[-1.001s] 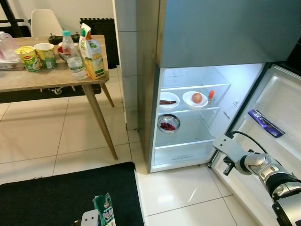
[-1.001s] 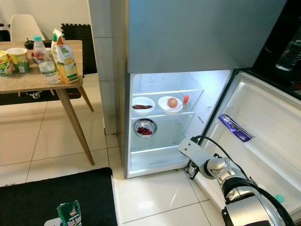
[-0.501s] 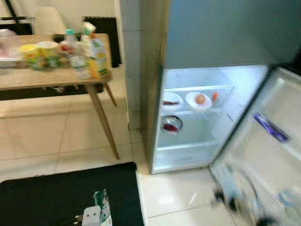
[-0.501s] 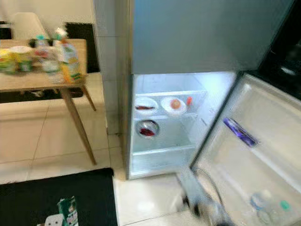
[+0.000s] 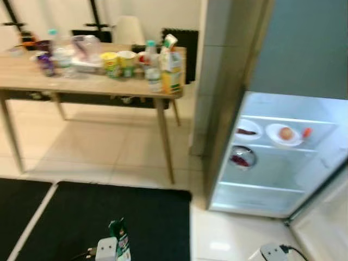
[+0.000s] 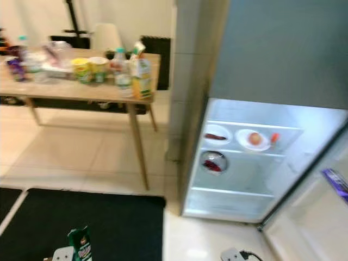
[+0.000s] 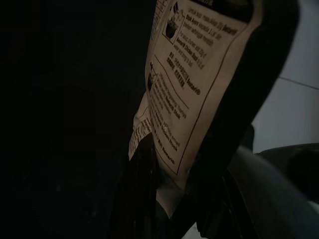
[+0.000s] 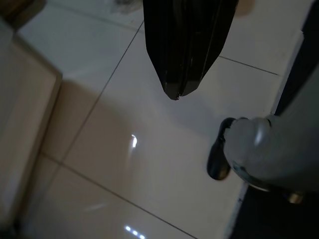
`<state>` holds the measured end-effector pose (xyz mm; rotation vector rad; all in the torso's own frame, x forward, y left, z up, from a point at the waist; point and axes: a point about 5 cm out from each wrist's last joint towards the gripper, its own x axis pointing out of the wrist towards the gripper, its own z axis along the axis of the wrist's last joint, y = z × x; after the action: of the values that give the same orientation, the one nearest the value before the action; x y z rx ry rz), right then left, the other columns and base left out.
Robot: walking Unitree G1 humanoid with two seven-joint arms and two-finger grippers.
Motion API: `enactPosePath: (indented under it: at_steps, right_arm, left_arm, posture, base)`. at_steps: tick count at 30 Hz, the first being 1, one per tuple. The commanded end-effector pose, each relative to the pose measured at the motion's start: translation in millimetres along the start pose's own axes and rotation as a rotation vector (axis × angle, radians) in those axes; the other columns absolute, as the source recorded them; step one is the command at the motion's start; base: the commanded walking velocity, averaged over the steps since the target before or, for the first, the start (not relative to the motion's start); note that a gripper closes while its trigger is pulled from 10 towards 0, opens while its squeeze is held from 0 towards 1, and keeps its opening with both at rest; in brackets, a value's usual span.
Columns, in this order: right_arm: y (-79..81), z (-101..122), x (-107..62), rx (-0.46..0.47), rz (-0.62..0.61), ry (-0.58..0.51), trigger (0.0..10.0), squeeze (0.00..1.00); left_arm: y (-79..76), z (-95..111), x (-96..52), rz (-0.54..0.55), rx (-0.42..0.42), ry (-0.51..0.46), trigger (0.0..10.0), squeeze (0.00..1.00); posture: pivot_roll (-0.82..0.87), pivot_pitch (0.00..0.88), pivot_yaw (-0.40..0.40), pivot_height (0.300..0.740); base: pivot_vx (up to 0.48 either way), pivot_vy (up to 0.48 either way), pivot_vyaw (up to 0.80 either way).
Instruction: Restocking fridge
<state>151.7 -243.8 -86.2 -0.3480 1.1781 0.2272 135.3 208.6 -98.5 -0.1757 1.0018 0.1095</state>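
Low at near left, the left gripper (image 5: 111, 251) grasps a green packet (image 5: 122, 246) above the black mat (image 5: 81, 217). It seems a light, soft pouch, best pinched by its edge. The right gripper (image 8: 180, 89), clenched, hangs over tiles near the open fridge (image 5: 272, 157).

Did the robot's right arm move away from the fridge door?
Yes. The right gripper was up by the open fridge door; now it hangs low over the floor tiles, fingers shut.
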Motion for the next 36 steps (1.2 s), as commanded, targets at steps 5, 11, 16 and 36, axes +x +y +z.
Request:
enactPosePath:
  at_steps: [5, 11, 16, 36]
  right_arm:
    - [2.4, 4.6, 1.3, -0.032, -0.016, -0.003, 10.0, 0.00]
    - [3.5, 8.2, 1.9, -0.035, -0.032, -0.021, 10.0, 0.00]
    - [5.2, 5.6, 2.1, -0.036, -0.031, -0.013, 10.0, 0.00]
    - [0.7, 1.5, 1.0, -0.056, -0.072, -0.001, 10.0, 0.00]
  left_arm:
    - [-0.8, -0.2, 0.2, -0.005, 0.001, 0.003, 10.0, 0.00]
    - [-0.8, -1.1, 0.1, -0.010, -0.004, 0.010, 10.0, 0.00]
    - [-0.8, -1.6, 0.0, -0.012, -0.007, 0.014, 10.0, 0.00]
    - [-2.1, -6.5, -0.8, -0.023, 0.000, 0.032, 10.0, 0.00]
  posture:
    - [-0.09, 0.000, -0.037, 0.740]
    - [-0.09, 0.000, -0.035, 0.740]
    - [-0.09, 0.000, -0.032, 0.740]
    - [-0.09, 0.000, -0.039, 0.740]
  base:
    - [0.000, 0.000, 0.73]
    - [0.000, -0.126, 0.00]
    - [0.000, -0.445, 0.00]
    - [0.000, -0.455, 0.00]
